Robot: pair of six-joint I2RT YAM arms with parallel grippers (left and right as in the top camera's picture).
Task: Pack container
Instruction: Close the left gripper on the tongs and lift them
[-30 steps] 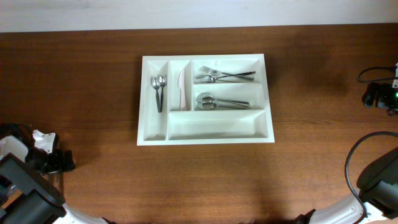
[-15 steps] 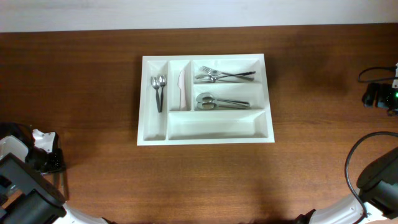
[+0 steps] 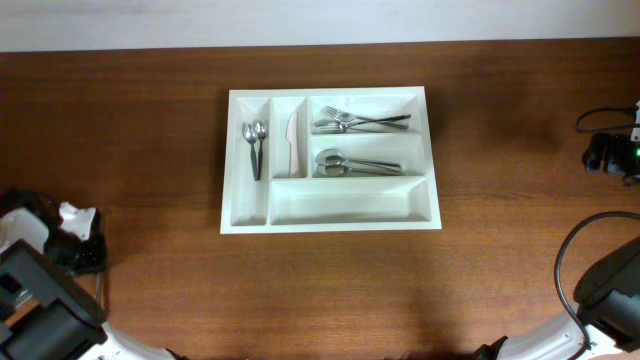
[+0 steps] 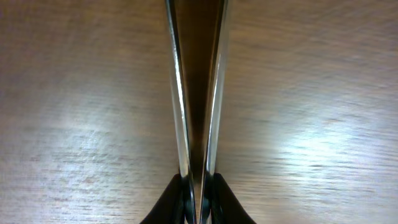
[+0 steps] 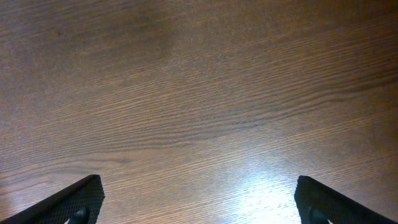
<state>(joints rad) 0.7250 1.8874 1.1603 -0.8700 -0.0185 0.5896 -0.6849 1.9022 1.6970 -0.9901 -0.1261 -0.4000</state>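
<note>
The white container (image 3: 330,226) lies at the table's middle. Two small spoons (image 3: 256,145) lie in its left narrow compartment and a pale knife (image 3: 292,140) in the second. Forks (image 3: 360,122) fill the top long compartment, with spoons (image 3: 350,163) in the one below. The bottom long compartment (image 3: 350,202) holds nothing. My left gripper (image 4: 199,196) is near the table's left edge (image 3: 82,250), shut on two thin shiny metal strips seen edge-on; what kind of cutlery this is I cannot tell. My right gripper (image 5: 199,205) stands open over bare wood.
The left arm's black body (image 3: 40,310) fills the lower left corner. Dark cables and the right arm's base (image 3: 605,280) sit at the lower right. A black device (image 3: 610,150) with a cable sits at the right edge.
My left gripper has closed on the thin metal strips and shifted slightly at the table's left edge. The container and the right arm have not moved.
</note>
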